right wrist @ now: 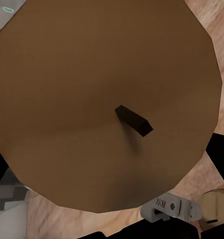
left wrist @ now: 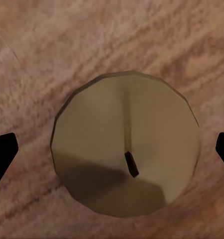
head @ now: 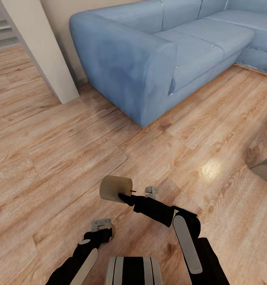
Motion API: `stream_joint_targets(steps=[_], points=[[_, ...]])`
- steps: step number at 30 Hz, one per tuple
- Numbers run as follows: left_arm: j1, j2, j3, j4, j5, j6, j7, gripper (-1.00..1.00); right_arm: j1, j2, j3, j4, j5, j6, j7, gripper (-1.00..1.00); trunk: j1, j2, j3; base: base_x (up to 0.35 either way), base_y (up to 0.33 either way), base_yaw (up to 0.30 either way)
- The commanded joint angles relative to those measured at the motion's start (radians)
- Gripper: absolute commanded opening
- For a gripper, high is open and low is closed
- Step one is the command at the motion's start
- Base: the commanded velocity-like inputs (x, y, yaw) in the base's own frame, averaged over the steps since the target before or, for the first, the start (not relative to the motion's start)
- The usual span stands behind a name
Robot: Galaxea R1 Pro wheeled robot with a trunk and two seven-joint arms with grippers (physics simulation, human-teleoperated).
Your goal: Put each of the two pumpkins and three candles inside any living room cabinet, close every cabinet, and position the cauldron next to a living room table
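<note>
A candle rides in one gripper near the sofa (head: 149, 59), right gripper (head: 123, 196) clenched on one candle (head: 116, 189), left gripper (head: 103, 229) open and empty above another candle (left wrist: 126, 149); jolts could shake the held one loose.

A blue sofa (head: 165, 51) stands on wood-plank flooring (head: 50, 158) beside a beige wall (head: 42, 51).

A blue sofa (head: 165, 51) stands on the wood floor (head: 70, 158), its near arm rounded and its seat cushions running back toward the far right corner. Left of it a pale wall corner (head: 42, 47) meets the floor. A grey edge (head: 266, 170) shows at far right.
</note>
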State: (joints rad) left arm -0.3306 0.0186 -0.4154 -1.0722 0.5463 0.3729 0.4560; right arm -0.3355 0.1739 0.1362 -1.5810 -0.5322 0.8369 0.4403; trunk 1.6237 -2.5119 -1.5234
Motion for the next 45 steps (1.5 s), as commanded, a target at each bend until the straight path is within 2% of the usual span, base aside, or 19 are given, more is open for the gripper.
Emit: stream_joint_targets(steps=[1,11,14,20,24,32,35,45], points=[[-0.001,0.001,-0.004,-0.002,0.009,0.001,0.010,1.00,0.000,0.001,-0.001,-0.001,0.000,0.005,0.003,-1.00,0.000,0.000,-0.001,0.000,0.000,0.000],[-0.001,-0.001,-0.003,-0.002,0.009,0.001,0.010,1.00,0.000,0.001,-0.001,-0.001,0.000,0.005,0.003,-1.00,0.000,0.000,-0.001,0.000,0.000,0.000],[-0.001,-0.001,-0.003,-0.002,0.009,0.001,0.010,1.00,0.000,0.001,-0.001,-0.001,0.000,0.005,0.003,-1.00,0.001,-0.001,-0.012,0.000,0.000,0.000],[-0.001,-0.002,-0.003,-0.002,0.009,0.001,0.010,1.00,0.000,0.001,-0.001,-0.001,0.000,0.005,0.003,-1.00,0.001,-0.001,-0.012,0.000,0.000,0.000],[-0.001,-0.002,-0.003,-0.002,0.009,0.001,0.010,1.00,0.000,0.001,-0.001,-0.001,0.000,0.005,0.003,-1.00,0.003,-0.002,-0.028,0.000,0.000,0.000],[-0.001,-0.002,-0.005,-0.002,0.009,0.000,0.010,1.00,0.000,0.001,-0.001,-0.001,0.000,0.005,0.003,-1.00,0.003,-0.002,-0.028,0.000,0.000,0.000],[-0.001,-0.002,-0.005,-0.002,0.009,0.000,0.010,1.00,0.000,0.001,-0.001,-0.001,0.000,0.005,0.002,-1.00,0.004,-0.003,-0.039,0.000,0.000,0.000],[-0.001,-0.003,-0.009,-0.002,0.011,-0.001,0.010,1.00,0.000,0.001,0.000,-0.001,0.000,0.005,-0.001,-1.00,0.004,-0.003,-0.039,0.000,0.000,0.000]])
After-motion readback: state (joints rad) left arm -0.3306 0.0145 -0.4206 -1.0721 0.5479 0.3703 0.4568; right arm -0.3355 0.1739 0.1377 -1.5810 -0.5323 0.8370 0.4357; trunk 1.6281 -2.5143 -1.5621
